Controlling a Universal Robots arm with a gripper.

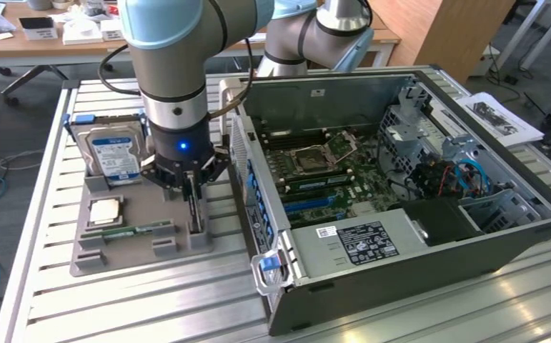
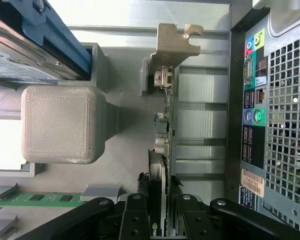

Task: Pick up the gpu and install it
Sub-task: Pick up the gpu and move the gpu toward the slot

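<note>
Gripper (image 1: 191, 189): partly open at the gpu's upper edge, fingers (image 2: 135, 222) on either side of it.
Gpu (image 1: 197, 214): stood on edge in a slot of the tray (image 1: 123, 263), along the tray's edge at the exterior view's right; metal bracket (image 2: 175, 42) at the end away from the fingers.
Right side: case (image 1: 399, 236) lies close, a narrow strip of table (image 1: 113, 307) left between.
Left side: bare tray floor, then a post (image 2: 60, 125) and the drive (image 1: 113, 153).
Near end: memory stick (image 1: 137, 232) lies close by.

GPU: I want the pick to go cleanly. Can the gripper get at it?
Likely yes: the gripper is right over the gpu, standing on edge in its tray slot, nothing between.
</note>
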